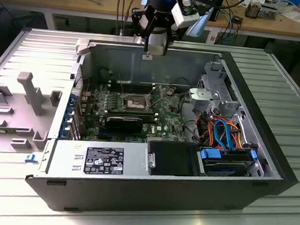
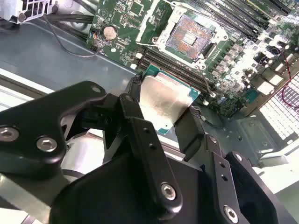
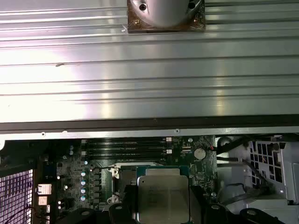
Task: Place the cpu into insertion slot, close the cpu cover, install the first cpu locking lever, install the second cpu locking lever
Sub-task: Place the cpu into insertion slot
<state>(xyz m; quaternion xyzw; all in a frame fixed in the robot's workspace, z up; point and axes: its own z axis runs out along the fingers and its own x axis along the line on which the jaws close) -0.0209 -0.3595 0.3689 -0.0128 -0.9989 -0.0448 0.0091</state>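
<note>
Black gripper (image 2: 163, 106) pinches the small flat silver-grey square cpu (image 2: 164, 95) by its edges, up in the air and well apart from the silver-rimmed square insertion slot (image 2: 189, 38), so placing seems barely begun and calls for careful lining up.

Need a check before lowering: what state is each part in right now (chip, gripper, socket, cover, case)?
cpu: gripped, held in the air above the motherboard.
gripper: shut on the cpu.
insertion slot: empty, contacts exposed.
cpu cover: appears swung open, off the slot.
computer case: side open.
</note>
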